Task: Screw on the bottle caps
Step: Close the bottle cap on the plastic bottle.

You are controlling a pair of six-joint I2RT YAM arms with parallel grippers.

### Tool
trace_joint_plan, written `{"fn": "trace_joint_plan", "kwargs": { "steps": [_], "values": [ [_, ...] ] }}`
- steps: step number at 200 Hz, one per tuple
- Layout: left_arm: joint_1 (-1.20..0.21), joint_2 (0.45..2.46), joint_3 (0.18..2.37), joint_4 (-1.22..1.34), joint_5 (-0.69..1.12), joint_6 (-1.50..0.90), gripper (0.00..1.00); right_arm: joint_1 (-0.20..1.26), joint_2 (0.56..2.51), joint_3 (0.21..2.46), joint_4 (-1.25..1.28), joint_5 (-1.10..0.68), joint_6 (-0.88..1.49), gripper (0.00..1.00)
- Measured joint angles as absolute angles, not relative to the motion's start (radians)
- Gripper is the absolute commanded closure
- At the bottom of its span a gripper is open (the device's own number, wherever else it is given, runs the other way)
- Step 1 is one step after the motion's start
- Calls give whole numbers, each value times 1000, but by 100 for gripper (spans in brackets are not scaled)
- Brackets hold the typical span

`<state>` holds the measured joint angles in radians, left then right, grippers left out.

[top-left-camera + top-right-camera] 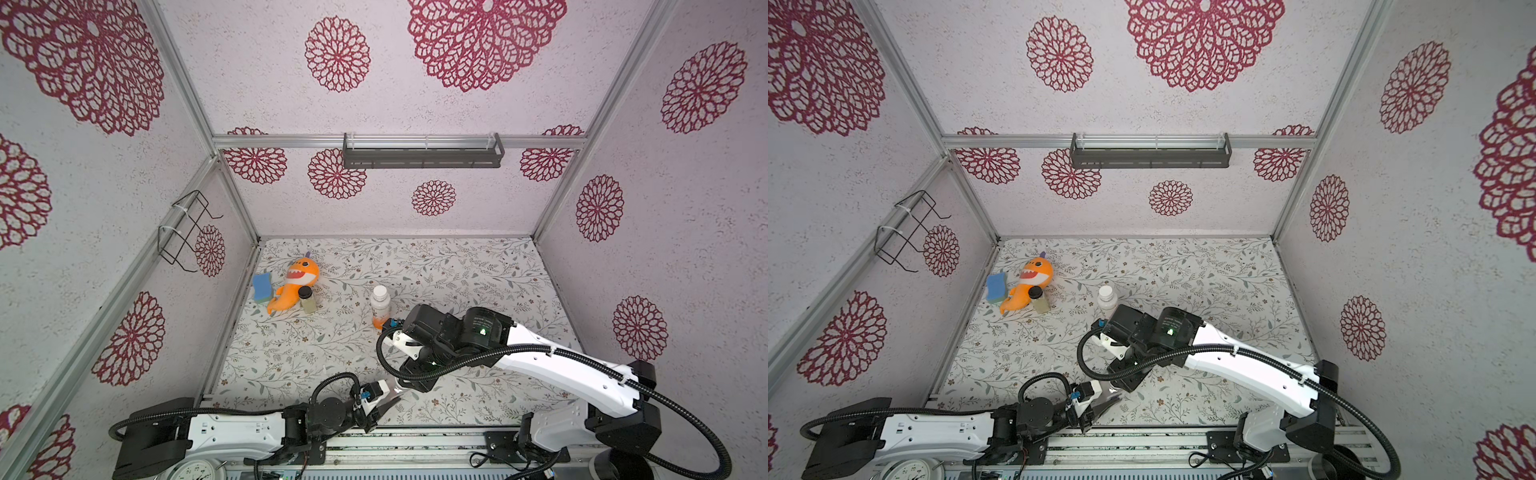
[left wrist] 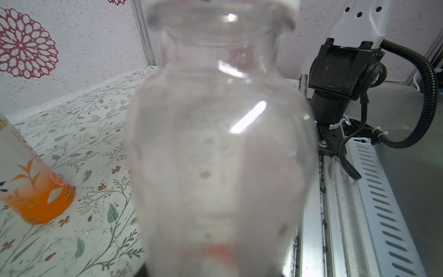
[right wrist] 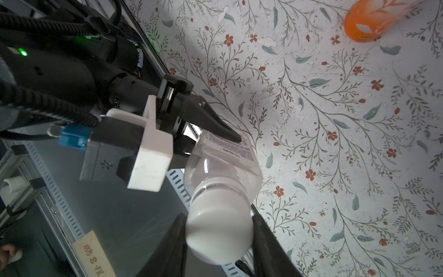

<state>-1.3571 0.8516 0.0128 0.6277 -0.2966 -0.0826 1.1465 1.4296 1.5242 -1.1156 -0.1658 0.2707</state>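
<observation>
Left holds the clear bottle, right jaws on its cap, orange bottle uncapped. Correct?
No. The orange bottle has a white cap on, seen in both top views. The rest stands: left gripper holds the clear bottle, right gripper's jaws on its cap.

A blurred clear bottle [image 2: 220, 148] fills the middle, very close, covering the table's [image 2: 96, 134] edge beside the metal rail [image 2: 347, 215]. An orange-based bottle [image 2: 36, 191] stands on the table, apart. A black arm joint [image 2: 335, 79] sits over the rail.
</observation>
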Motion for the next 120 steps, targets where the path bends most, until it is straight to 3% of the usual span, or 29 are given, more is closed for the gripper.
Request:
{"fn": "trace_joint_plan", "kwargs": {
  "steps": [120],
  "values": [
    [-1357,852,13,608,-297,-80,63,1155,1471,1549,-1151,-161,270,57]
  ]
}}
